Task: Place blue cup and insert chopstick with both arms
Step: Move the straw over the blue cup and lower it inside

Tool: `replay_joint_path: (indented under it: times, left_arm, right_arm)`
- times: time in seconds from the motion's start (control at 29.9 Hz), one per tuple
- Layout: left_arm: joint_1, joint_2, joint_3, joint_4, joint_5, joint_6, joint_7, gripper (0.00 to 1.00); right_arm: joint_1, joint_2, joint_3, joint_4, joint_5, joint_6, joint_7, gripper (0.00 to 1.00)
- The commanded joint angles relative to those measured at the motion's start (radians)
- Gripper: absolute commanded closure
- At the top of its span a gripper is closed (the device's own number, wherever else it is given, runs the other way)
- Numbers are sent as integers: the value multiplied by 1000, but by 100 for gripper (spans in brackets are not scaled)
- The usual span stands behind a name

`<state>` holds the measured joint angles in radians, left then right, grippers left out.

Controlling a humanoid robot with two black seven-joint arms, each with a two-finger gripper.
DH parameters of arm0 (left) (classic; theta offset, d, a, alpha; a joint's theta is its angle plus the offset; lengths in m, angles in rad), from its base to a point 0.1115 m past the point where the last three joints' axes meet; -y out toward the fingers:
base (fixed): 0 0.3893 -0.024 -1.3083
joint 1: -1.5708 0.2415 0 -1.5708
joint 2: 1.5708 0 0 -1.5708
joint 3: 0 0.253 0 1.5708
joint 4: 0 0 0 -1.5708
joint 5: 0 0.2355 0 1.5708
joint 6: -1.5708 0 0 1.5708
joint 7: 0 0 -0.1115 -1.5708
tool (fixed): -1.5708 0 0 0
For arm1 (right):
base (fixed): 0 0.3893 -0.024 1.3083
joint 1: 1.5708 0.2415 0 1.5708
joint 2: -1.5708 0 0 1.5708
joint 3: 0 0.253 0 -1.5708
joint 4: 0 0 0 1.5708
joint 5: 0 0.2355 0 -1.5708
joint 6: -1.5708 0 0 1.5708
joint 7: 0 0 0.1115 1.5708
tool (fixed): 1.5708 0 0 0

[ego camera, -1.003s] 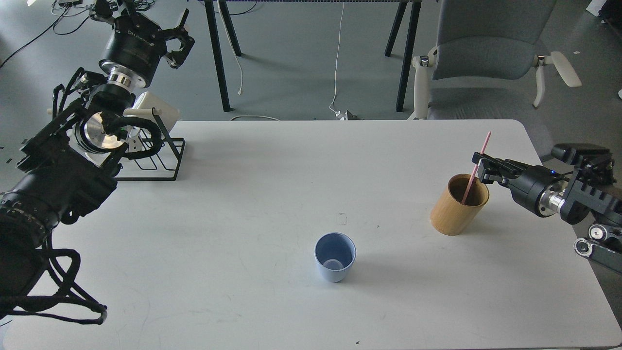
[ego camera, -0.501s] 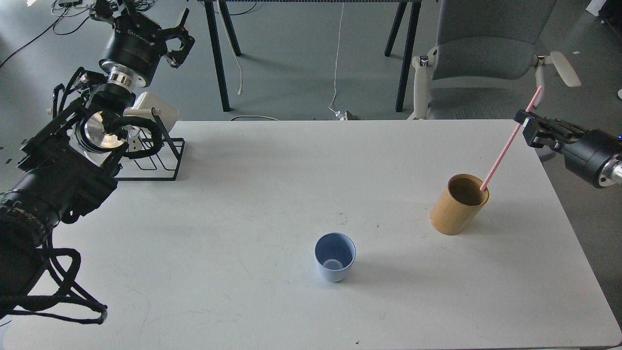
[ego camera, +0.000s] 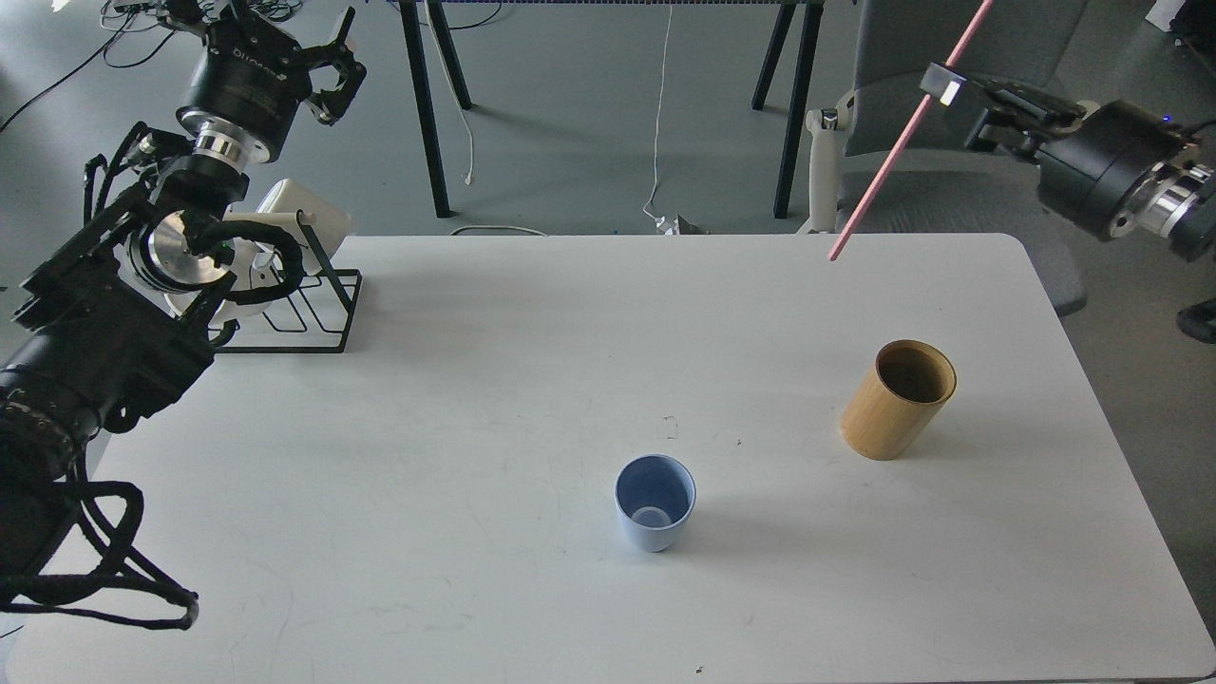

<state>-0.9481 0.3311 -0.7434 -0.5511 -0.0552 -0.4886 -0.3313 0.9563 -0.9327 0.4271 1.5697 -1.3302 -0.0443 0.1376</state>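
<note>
- The blue cup (ego camera: 655,514) stands upright on the counter (ego camera: 427,532) at lower centre of the frame, mouth open, nothing inside. This is my insertion target; I should not disturb it.
- The bamboo cylinder (ego camera: 898,400) stands at centre right, well apart from the cup, and looks empty.
- My right hand (ego camera: 950,87), upper right of the frame, is clamped on the chopstick (ego camera: 902,142). The stick slants from the top edge down-left, its lower tip in the air over the counter's far edge.
- My left hand (ego camera: 328,71), upper left, is spread and carries nothing, above the wire rack (ego camera: 313,313).
- Procedure, in my judgement: carry the stick toward lower centre, raise it nearer to vertical, bring the lower tip over the cup mouth, then lower slowly.
- Release only once the tip rests inside; the cup looks light and a sideways push on its rim may tip it.
</note>
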Motion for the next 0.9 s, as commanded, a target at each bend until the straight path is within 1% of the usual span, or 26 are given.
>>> replay_joint_path:
  times: [0.0, 0.2, 0.33, 0.47, 0.77, 0.87]
  left_arm:
    - [2, 0, 1, 0, 0, 0, 0, 0]
    - [8, 3, 7, 0, 6, 0, 3, 0]
    - [11, 2, 7, 0, 6, 0, 5, 0]
    - [11, -1, 7, 0, 6, 0, 5, 0]
    - [14, -6, 7, 0, 6, 0, 3, 0]
    - [14, -4, 7, 0, 6, 0, 2, 0]
  right_arm:
    - [-8, 77, -17, 55, 0, 44, -9, 100]
    - [1, 133, -142, 61, -14, 61, -7, 100]
    - [1, 138, -192, 55, -15, 61, -4, 99]
    - [-2, 150, -215, 55, -17, 61, -1, 100]
    - [-13, 244, -254, -13, -17, 61, -1, 99]
    - [-13, 294, -266, -48, -15, 61, 0, 100]
